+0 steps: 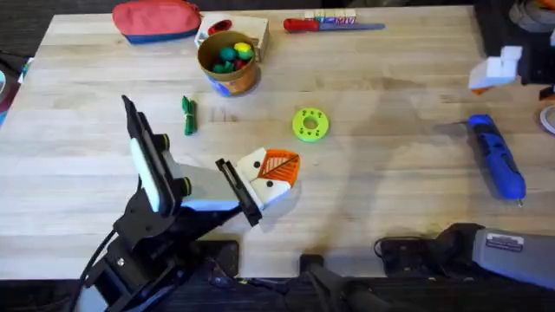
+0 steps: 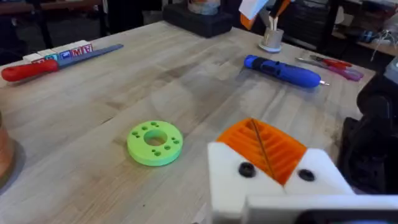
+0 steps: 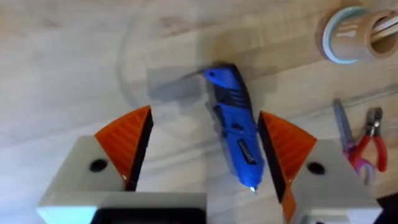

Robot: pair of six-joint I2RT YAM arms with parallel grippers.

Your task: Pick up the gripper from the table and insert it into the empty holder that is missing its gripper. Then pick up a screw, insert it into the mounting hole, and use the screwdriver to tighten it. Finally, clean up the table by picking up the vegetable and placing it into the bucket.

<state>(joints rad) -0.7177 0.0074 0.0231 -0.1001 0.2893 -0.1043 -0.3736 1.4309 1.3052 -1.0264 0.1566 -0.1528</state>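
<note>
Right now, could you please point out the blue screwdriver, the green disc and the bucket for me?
screwdriver (image 1: 498, 158): overhead view, middle of the blue body.
green disc (image 2: 155, 142): left wrist view, top face beside the centre hole.
bucket (image 1: 232, 80): overhead view, front wall.

1. Table (image 1: 390, 156): light wood planks, visible grain, w/ soft shadows; takes up most of the overhead view.
2. Beyond table's far edge: dark floor, no detail.
3. Left wrist view, past table's far side: dark cluttered room, a black box (image 2: 198, 20) on the table edge, dim furniture legs behind it.
4. Light: even, from above; faint pale ring mark on the wood near table centre (image 1: 381, 113).
</note>
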